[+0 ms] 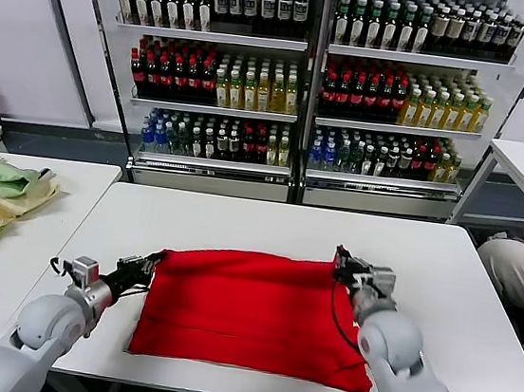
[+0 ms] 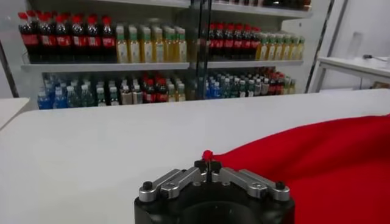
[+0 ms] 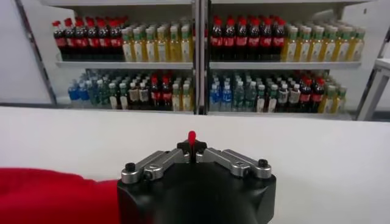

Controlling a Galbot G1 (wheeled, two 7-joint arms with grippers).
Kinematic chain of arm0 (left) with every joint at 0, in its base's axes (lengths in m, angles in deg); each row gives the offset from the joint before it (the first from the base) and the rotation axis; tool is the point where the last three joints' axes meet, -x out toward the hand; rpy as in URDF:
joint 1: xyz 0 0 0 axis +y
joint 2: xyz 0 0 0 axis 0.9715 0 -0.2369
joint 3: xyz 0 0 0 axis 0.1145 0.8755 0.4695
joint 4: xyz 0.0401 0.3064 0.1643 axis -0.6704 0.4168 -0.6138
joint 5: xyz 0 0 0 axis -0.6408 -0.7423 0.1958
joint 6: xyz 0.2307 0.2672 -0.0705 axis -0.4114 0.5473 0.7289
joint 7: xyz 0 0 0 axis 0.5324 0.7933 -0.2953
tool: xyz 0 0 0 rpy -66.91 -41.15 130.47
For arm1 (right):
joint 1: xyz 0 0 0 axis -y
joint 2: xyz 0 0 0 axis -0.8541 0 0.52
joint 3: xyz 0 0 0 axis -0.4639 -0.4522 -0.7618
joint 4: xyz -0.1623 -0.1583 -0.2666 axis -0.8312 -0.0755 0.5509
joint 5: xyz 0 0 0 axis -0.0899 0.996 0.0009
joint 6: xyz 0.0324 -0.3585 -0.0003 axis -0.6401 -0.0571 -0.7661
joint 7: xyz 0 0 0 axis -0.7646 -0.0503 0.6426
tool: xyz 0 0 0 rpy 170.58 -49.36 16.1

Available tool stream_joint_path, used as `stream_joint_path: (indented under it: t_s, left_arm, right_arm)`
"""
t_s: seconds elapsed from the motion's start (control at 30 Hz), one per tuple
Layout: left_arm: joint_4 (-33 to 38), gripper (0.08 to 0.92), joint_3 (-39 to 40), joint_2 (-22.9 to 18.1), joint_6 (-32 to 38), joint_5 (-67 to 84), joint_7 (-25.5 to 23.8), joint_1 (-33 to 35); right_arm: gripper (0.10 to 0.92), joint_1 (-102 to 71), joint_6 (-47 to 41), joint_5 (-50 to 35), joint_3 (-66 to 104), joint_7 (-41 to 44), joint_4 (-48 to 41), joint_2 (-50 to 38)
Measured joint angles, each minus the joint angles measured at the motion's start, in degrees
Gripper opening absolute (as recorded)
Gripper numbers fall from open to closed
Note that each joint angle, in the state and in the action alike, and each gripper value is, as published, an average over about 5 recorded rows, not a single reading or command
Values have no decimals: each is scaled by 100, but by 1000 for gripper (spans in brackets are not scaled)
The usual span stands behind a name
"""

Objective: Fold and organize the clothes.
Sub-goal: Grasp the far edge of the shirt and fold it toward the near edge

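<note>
On the white table [image 1: 240, 217], seen from the head, the red shirt [image 1: 253, 312] lies flat at its middle (partly folded). The left gripper [image 1: 153, 261] pinches its far left corner, the right gripper [image 1: 341, 259] its far right corner. Each wrist view shows jaws closed on a red nub of shirt [image 2: 208, 154] [image 3: 192, 137].

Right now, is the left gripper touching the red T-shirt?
Touching. In the left wrist view, the left gripper is shut on a corner of the red T-shirt, red cloth showing between its fingertips.
</note>
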Motion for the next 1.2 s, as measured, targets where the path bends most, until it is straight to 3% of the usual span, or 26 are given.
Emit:
stream_joint_path:
  t_s: [0.6,1.2]
  left_arm:
    - [678,85,-627,216,-55,-128,-236,1236]
    - [958,85,-871,261,-640,-378,-401,1472]
  right_arm:
    - [120,-1453,104,535,228,77,822,-94]
    - [120,-1906,194,696,290,93,1017,-189]
